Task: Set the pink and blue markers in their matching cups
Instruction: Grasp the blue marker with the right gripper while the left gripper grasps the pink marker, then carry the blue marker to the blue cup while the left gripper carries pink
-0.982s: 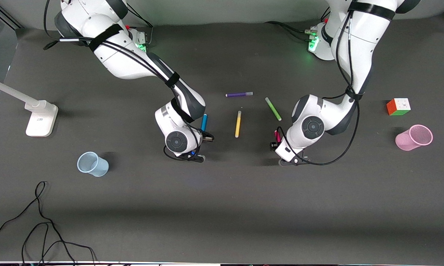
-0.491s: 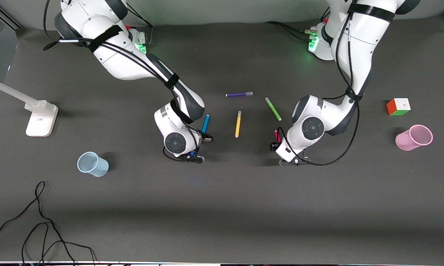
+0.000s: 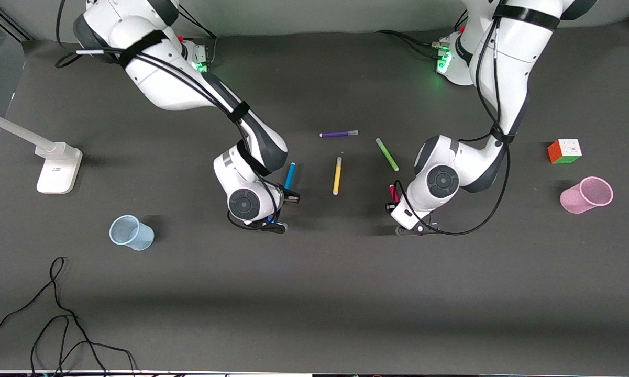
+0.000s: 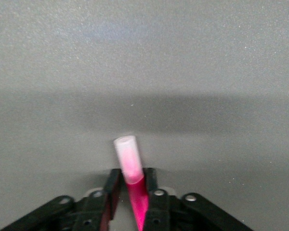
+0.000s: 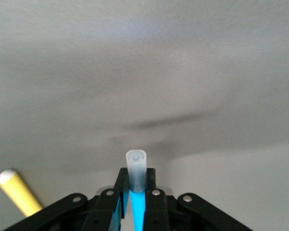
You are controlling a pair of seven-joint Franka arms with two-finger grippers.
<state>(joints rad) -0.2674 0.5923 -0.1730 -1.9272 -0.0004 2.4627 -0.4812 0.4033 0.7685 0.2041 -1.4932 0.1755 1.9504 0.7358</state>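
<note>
Only the right grip is on: right gripper [image 5: 137, 192] pinches the blue marker [image 3: 290, 175] mid-table, left gripper [image 4: 134, 190] is closing around the pink marker [image 4: 130, 166] near the green pen [image 3: 387, 154].

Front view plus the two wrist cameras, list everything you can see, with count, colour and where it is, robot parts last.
blue marker: one, bright blue, pale cap, clamped in the right gripper.
pink marker: one, magenta, paler cap, between the left gripper's still-open fingers.
yellow pen: one, on the table between the two grippers.
green pen: one, lying beside the left arm's wrist.
purple pen: one, farther from the front camera than the yellow pen.
blue cup: one, pale blue, toward the right arm's end.
pink cup: one, light pink, toward the left arm's end.
puzzle cube: one, multicoloured, beside the pink cup.
lamp base: one, white, right arm's end.
cable: black, nearest table edge.
right gripper: shut on the blue marker.
left gripper: still closing around the pink marker.
</note>
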